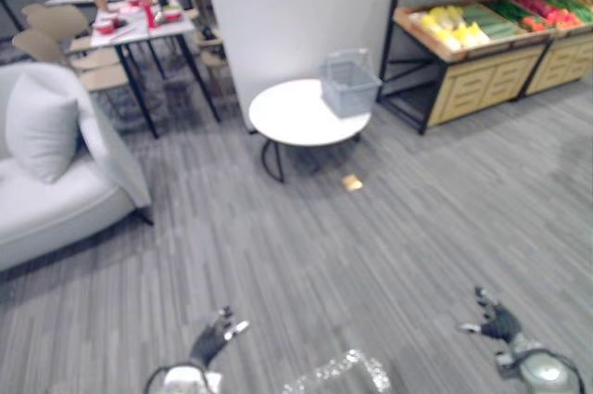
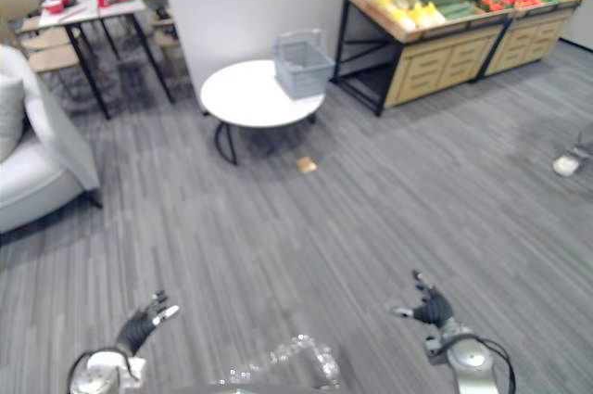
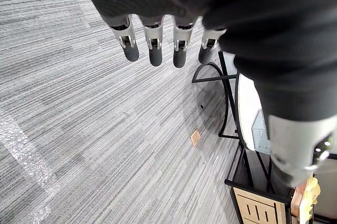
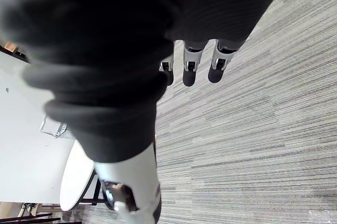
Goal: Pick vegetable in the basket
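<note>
Both your left hand [image 1: 215, 338] and right hand [image 1: 496, 323] hang low, fingers [image 3: 154, 42] apart and holding nothing. Far ahead, the basket [image 1: 350, 86] sits on the white tabletop [image 1: 292, 114], with vegetables [image 1: 491, 21] on the shelf [image 1: 477, 79] nearby. You are only starting, so walk closer first.

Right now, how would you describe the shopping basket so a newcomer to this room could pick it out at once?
Find the white wall block in the middle of the room; a round white table stands before it. The basket sits on the table's edge nearest the wooden produce stand: pale grey, handle raised, the one thing on that tabletop.
</note>
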You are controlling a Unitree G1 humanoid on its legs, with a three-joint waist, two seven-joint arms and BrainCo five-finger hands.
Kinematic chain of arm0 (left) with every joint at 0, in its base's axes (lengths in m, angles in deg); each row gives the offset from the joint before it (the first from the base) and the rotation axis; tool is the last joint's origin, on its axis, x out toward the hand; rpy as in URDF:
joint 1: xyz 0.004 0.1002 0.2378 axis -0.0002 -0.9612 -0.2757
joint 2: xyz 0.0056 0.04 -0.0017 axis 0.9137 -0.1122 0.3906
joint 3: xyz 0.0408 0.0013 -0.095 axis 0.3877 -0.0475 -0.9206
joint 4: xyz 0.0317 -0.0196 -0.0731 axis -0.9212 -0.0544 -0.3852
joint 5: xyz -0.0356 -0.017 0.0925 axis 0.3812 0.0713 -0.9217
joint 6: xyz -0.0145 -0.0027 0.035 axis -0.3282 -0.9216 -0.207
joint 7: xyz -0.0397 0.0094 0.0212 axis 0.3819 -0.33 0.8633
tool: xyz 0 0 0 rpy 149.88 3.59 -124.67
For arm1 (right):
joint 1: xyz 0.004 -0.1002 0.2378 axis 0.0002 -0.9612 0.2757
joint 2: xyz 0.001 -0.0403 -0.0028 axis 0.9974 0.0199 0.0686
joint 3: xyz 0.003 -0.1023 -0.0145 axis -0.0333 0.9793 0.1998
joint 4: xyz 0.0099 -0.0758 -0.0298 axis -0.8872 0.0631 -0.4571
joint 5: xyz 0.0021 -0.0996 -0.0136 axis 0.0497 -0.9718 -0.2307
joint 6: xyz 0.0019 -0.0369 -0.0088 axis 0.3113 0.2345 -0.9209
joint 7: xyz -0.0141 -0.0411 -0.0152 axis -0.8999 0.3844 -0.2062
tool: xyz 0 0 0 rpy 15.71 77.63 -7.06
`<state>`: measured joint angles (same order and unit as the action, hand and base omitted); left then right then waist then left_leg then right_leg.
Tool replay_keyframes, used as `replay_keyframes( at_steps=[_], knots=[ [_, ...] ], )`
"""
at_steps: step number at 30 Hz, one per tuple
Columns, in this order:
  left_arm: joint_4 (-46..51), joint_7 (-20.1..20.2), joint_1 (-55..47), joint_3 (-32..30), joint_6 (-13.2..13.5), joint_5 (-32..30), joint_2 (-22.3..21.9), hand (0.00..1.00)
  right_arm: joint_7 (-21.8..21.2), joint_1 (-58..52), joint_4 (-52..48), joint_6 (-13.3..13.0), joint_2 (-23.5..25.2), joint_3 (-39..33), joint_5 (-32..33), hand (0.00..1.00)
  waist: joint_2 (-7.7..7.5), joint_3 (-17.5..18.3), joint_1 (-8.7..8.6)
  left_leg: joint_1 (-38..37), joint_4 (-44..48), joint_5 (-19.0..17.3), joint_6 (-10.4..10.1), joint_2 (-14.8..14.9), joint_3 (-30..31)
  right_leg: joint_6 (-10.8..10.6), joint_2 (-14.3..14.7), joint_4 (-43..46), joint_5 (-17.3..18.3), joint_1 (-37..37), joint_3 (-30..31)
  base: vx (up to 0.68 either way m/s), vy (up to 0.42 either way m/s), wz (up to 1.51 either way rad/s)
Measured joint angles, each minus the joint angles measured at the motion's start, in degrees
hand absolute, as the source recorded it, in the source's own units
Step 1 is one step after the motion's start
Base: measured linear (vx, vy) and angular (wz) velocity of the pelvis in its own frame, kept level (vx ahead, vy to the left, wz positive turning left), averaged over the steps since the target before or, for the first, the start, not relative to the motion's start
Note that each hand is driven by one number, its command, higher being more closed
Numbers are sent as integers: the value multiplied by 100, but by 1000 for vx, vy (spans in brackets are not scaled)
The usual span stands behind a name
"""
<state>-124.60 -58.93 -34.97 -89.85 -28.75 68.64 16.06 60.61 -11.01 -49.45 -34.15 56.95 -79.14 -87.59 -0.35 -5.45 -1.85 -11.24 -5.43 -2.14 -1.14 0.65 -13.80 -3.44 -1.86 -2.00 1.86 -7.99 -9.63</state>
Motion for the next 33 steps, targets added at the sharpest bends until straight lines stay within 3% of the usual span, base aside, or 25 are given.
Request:
replay_keyframes(
  at_steps=[33],
  knots=[
    [-4, -32, -3, 2, -8, 0, 0, 0, 7, -18, 7, -33, 0, 31, -8, 0, 25, 7, 4, -12, 2, 3, -5, 15, -39, 27, -11, 343, 160, 156, 44, 0, -1, 0]
  ],
)
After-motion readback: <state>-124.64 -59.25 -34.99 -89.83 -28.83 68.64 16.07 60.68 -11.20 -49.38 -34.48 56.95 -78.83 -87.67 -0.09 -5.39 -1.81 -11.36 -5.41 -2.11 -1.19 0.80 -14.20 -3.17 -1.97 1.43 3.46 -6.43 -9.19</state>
